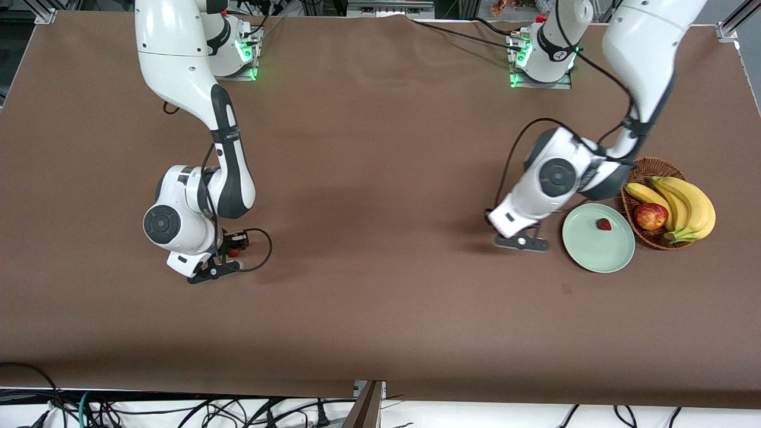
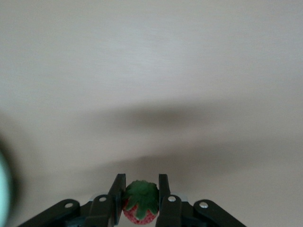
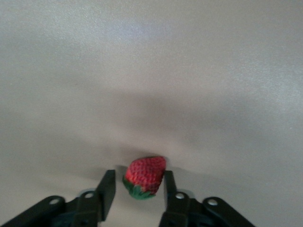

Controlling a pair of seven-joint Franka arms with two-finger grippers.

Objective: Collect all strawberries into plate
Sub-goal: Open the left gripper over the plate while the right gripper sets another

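Table (image 1: 380, 309): brown cloth, plate (image 1: 597, 252) beside the basket (image 1: 648, 172).
Left gripper (image 2: 139, 201): clenched on a strawberry (image 2: 140, 208); carry it to 3 o'clock, over the plate, then release low.
Right gripper (image 3: 136, 189): fingers apart around a second berry (image 3: 144, 177); close centred.
Plate: one berry (image 1: 604, 224) in it.

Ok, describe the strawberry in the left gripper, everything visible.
The strawberry is small and red with a bumpy, knitted-looking skin and a green leafy top turned toward the wrist camera. It sits between the fingers of the left gripper, which touch it on both sides, over the brown table beside the plate. It does not touch the table.
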